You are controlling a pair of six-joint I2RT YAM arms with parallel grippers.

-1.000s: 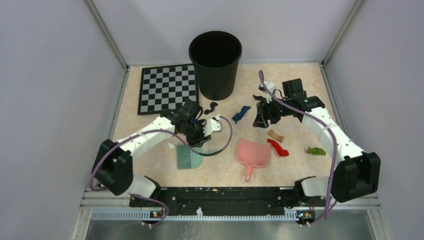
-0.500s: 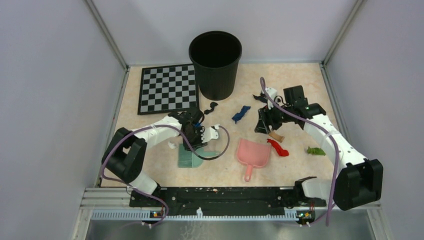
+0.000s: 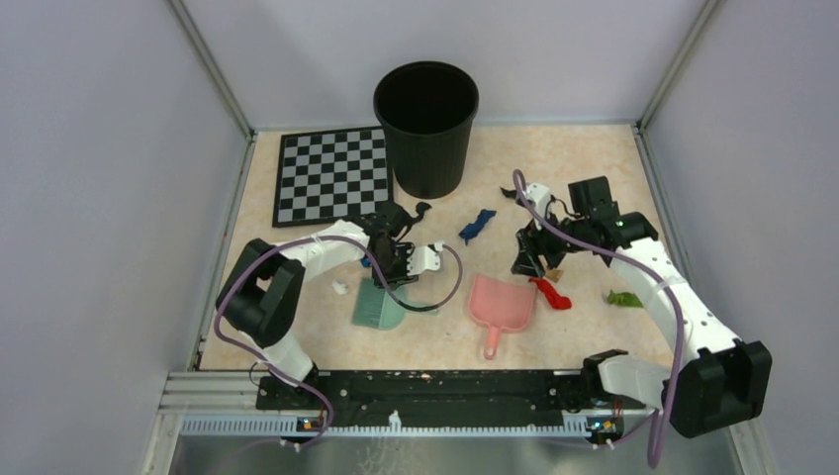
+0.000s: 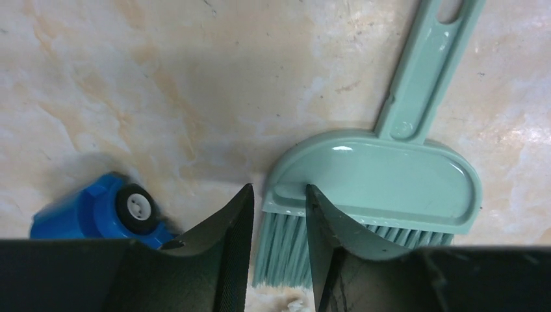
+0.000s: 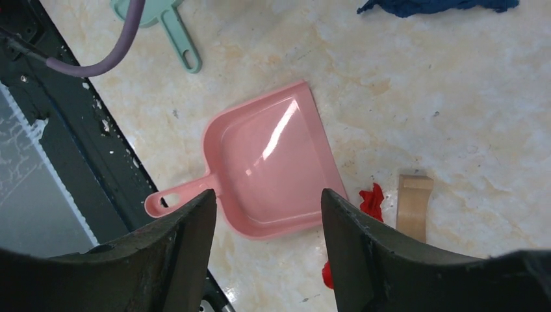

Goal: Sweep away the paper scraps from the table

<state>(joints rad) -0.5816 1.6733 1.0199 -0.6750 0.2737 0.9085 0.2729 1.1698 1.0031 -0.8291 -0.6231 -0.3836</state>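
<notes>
Paper scraps lie scattered on the marbled table: blue, black, red, tan, green and a white one. My left gripper hovers low over the grey-green brush. In the left wrist view the narrowly open gripper straddles the left corner of the brush head. My right gripper is wide open and empty above the pink dustpan. In the right wrist view the gripper frames the dustpan, with the red scrap and the tan scrap just beside it.
A black bin stands at the back centre, with a checkerboard mat to its left. A small blue object with a white wheel lies behind the brush. Another black scrap lies behind the right gripper. Walls enclose three sides.
My right gripper has moved nearer, from beside the black scrap to over the dustpan's far edge. My left arm has folded in, its gripper settling close over the brush head.
</notes>
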